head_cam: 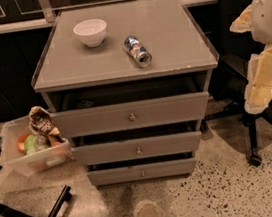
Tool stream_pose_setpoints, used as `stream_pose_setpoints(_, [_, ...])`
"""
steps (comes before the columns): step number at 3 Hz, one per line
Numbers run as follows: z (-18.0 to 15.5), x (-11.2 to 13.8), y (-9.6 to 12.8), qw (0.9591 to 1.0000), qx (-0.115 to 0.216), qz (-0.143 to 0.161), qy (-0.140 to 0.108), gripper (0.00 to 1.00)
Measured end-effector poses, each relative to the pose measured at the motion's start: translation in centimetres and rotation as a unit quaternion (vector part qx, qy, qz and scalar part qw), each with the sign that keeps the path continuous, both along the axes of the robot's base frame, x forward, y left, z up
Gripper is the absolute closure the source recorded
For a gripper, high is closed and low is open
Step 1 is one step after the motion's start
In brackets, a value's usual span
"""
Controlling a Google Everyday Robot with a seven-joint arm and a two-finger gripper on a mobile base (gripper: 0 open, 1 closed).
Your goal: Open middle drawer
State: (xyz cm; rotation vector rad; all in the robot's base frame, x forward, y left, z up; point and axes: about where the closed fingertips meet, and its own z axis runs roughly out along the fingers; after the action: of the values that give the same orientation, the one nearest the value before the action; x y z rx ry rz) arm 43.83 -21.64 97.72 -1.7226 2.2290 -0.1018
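Observation:
The grey cabinet stands in the middle with three drawers. The middle drawer has a flat grey front and a small round metal knob. It stands out slightly beyond the bottom drawer, with a dark gap above it, and its inside is hidden. The taller top drawer is pulled out a little, with a dark opening behind it. My gripper, white and cream, hangs at the right edge. It is well right of the cabinet, above the drawers' height, and touches nothing.
A white bowl and a soda can on its side sit on the cabinet top. A clear bin of snacks stands on the floor at the left. A black office chair is at the right. Black stand legs and a clear lid lie in front.

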Motion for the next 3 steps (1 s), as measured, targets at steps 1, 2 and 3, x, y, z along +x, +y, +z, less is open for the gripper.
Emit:
stream_pose_setpoints(1, [0.0, 0.0, 0.0, 1.0000, 0.000, 0.000, -0.001, 0.00])
stream_pose_setpoints(2, [-2.0, 0.7, 1.4, 0.9988, 0.048, -0.002, -0.006, 0.00])
stream_pose_setpoints(3, [-7.9, -0.4, 5.6, 0.9872, 0.154, -0.034, 0.024, 0.00])
